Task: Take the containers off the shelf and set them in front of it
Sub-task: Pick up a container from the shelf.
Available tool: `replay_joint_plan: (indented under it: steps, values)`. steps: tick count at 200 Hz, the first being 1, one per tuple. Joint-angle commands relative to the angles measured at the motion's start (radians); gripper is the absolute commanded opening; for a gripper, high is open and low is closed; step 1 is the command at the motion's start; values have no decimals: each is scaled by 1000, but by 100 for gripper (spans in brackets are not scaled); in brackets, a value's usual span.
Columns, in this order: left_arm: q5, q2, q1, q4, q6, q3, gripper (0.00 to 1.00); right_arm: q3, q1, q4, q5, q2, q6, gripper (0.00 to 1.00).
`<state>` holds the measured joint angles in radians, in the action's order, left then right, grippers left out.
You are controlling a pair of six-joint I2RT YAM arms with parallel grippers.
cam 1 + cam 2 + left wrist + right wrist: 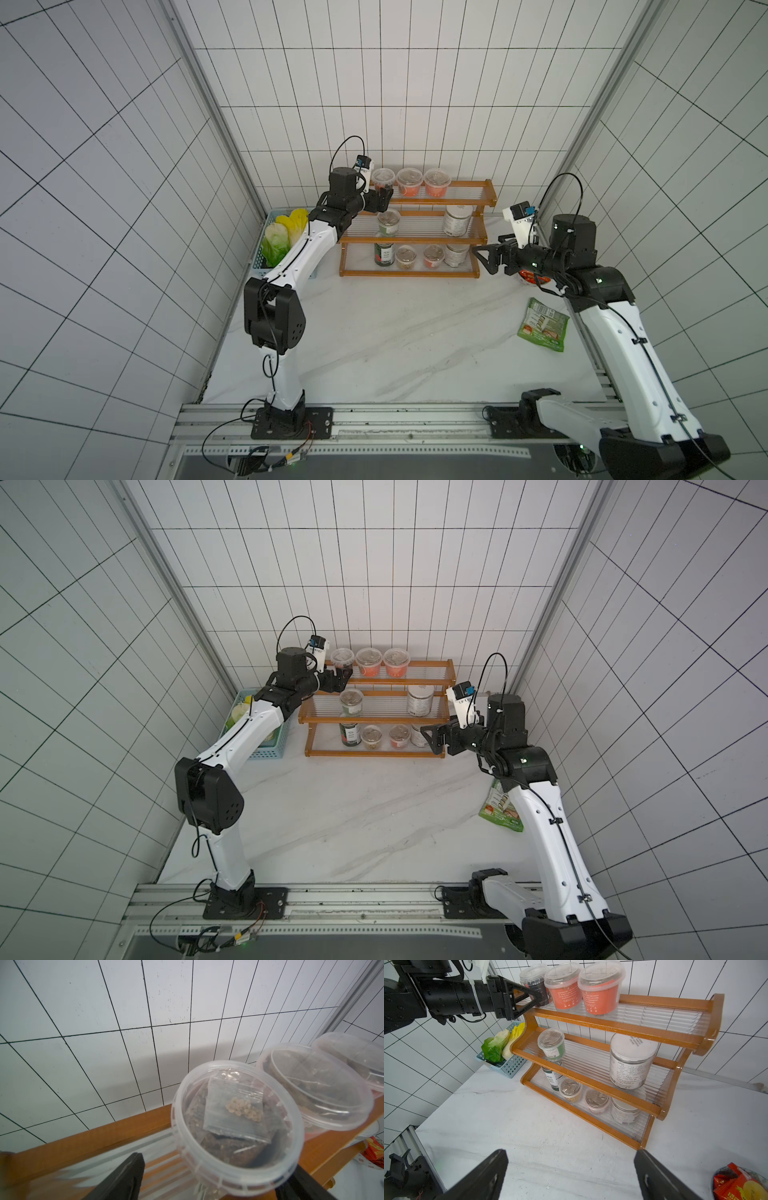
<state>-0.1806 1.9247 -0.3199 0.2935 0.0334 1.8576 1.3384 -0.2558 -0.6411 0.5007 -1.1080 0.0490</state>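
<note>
Your left gripper (385,196) spreads wide astride the dark-based cup (236,1118) at the left end of the top tier of the shelf (591,1022). Inside, a zip bag (234,1105) of pale beads lies on brown filling. Your right gripper (571,1154) gapes wide and empty before the shelf.

The shelf (409,273), a three-tier stepped rack with an orange-brown wooden frame and clear slatted tiers, stood at the table's far edge against the tiled wall. Nine containers stood upright on it. At the left end of the top tier, in a close-packed row, were a dark-based cup (382,179), a middle orange-based cup (409,181) and an outer orange-based cup (437,183), each with a clear lid over brown contents. The middle tier held a green-based cup (389,223) and, well apart from it, a large white-lidded jar (457,220). The bottom tier held a tall dark-green jar (383,254), a tan-based cup (405,257), a pink-based cup (433,256) and a smaller white-lidded jar (456,254).
</note>
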Motion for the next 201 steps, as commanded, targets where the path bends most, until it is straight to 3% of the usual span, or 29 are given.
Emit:
replay_joint_plan:
  steps: [1,76,104,201]
  values:
    - [-14,29,-4,-39,-4,26,90,5,-8,4,-17,18,15,99]
    - [-29,61,-5,-105,-49,34,78,-2,-8,6,-20,20,18,99]
    - [-21,49,-5,-145,-55,3,68,-9,-7,11,-26,25,20,99]
    - [-14,-9,-11,-234,-95,-76,57,-13,-7,20,-34,27,15,99]
